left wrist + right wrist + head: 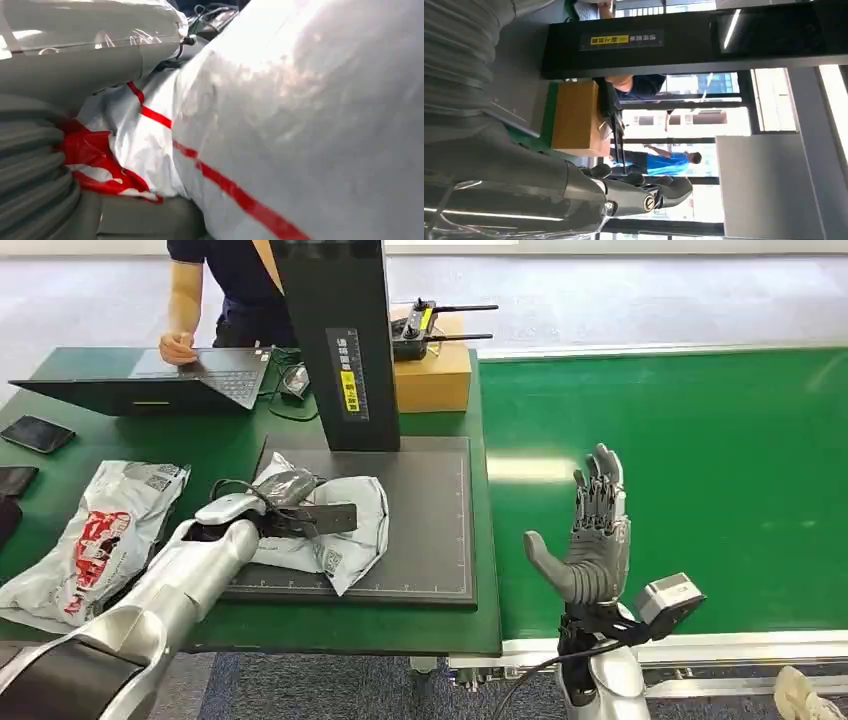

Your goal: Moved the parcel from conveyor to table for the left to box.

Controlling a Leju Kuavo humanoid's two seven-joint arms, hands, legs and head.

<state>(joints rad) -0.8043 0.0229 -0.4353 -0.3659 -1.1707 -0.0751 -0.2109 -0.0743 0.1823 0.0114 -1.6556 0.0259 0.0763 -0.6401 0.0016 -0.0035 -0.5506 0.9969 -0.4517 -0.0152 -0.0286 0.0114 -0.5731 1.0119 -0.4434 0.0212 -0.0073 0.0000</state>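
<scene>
Parcel (345, 515) now on the dark mat (430, 530) on the green tabletop (130, 435), no longer on the conveyor (690, 470). Looks like the move step is done and the boxing step is in hand.

Left hand (300, 515) closed around the parcel. Gripping, not just resting on it. Right hand (590, 540) up over the edge of the conveyor, palm open, fingers spread wide, holding nothing.

Next move, most likely: keep hold with the left hand, lift and carry the soft bag to the box (432, 365). Floppy bag, so it may sag or slip if held by one corner. Tall black stand (340, 340) between parcel and box, so a path around it is needed.

Head view: whole layout, with a second bag (95, 535) with red print near the left arm, a laptop (150, 380), and a person (215, 290) at it.

Left wrist view: very close look at the shiny white plastic with red stripes (225, 185) pressed close against the ribbed grey cover.

Right wrist view: the right hand's dark fingers (659, 192) apart in the air, with the brown box past them.
</scene>
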